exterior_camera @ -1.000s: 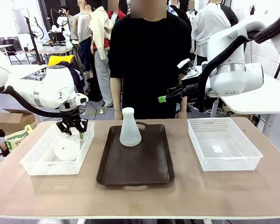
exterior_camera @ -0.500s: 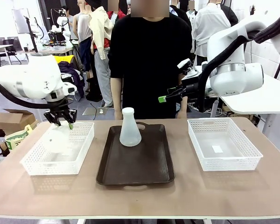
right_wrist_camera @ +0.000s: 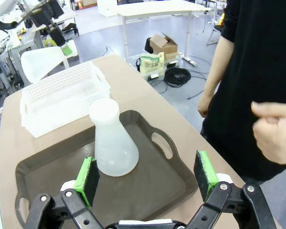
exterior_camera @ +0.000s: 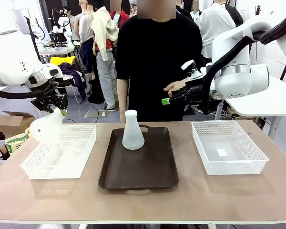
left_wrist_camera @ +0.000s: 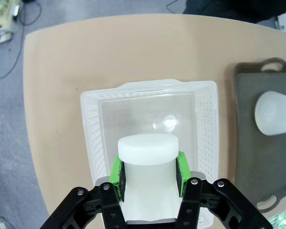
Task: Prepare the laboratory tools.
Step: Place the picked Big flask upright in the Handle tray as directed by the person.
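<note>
My left gripper [exterior_camera: 56, 109] is shut on the neck of a frosted-white flask [exterior_camera: 45, 128], which hangs tilted in the air above the left end of the left white basket [exterior_camera: 81, 157]. In the left wrist view the green pads [left_wrist_camera: 117, 171] clamp the flask's neck [left_wrist_camera: 147, 155] over the basket [left_wrist_camera: 148, 87]. A second flask [exterior_camera: 132, 131] stands upright at the far end of the dark brown tray [exterior_camera: 138, 167]. My right gripper [exterior_camera: 174, 98] hovers open above the table behind the tray; in its wrist view the gripper [right_wrist_camera: 146, 174] has nothing between its fingers, with that flask [right_wrist_camera: 112, 140] below.
A second white basket [exterior_camera: 229, 148], holding only a small label, sits at the right. A person in black stands at the far edge, one hand [exterior_camera: 174, 87] raised close to my right gripper. The tray [right_wrist_camera: 47, 171] has bare floor in front of the flask.
My left arm has lifted the flask out of the left basket, up and to the left. The person's hand has come up near my right gripper, which stayed still.
</note>
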Motion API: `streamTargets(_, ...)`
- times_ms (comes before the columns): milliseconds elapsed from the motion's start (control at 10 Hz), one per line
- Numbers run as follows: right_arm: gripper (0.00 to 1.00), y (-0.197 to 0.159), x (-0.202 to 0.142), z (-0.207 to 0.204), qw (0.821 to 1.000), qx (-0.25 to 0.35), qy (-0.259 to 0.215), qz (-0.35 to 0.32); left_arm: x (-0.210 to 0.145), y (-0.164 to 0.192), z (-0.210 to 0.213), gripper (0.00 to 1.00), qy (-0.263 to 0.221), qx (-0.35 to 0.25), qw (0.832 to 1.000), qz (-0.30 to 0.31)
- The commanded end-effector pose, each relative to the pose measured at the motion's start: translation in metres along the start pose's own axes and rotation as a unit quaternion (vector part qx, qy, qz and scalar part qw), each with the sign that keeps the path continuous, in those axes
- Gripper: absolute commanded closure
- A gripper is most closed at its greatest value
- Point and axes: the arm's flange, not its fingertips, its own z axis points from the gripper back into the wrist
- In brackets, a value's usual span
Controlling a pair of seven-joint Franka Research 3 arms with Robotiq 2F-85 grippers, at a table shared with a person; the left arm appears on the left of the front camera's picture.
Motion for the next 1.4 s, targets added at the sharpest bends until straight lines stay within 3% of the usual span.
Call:
streamTargets(0, 0.0, -0.003, 0.002, -0.003, 1.0, 0.004, 0.006, 0.0, -0.016, 0.002, -0.003, 1.0, -0.015, -0.026, 0.999, -0.02)
streamTargets(1200, 0.0, -0.003, 0.002, -0.003, 1.0, 0.004, 0.006, 0.0, -0.012, -0.005, 0.0, 1.0, -0.011, -0.014, 1.0, -0.01)
streamTargets(1300, 0.0, -0.003, 0.002, -0.003, 1.0, 0.004, 0.006, 0.0, -0.017, -0.012, 0.014, 1.0, -0.039, -0.05, 0.998, -0.028)
